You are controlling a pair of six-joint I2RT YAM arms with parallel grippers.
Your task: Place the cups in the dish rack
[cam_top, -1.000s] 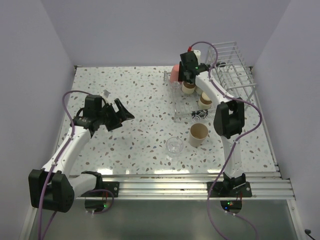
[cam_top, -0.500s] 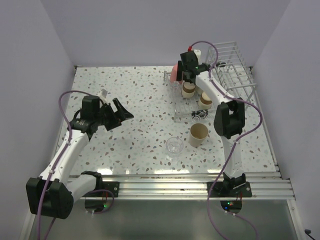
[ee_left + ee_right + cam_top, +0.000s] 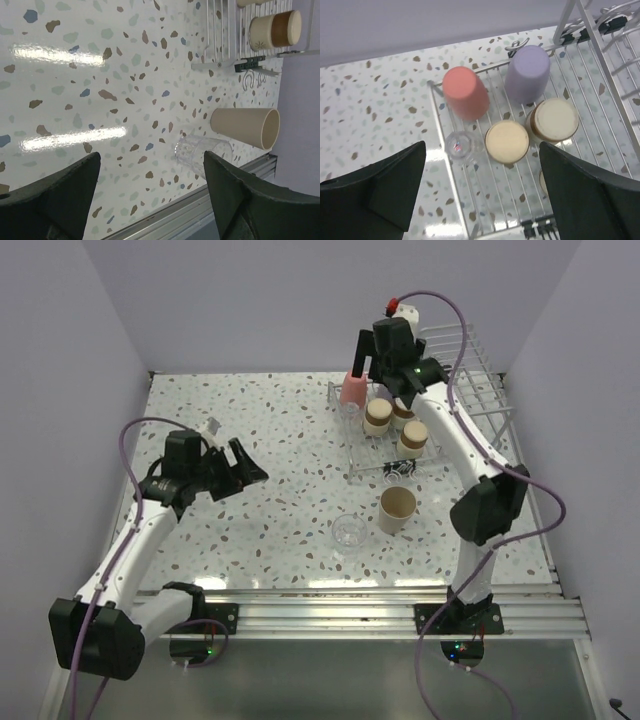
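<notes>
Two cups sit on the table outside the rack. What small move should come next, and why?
Probably ease the left gripper forward toward the clear cup: its jaws stand open with that cup ahead of them, the beige cup beside it. The right gripper, jaws open, hangs over the dish rack.

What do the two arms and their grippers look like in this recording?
The left arm and right arm have white links with black joint housings. A thin purple cable loops along each. The left gripper and right gripper are black, with broad, wedge-shaped matte fingers. A small red-and-white plug sits on the right wrist.
</notes>
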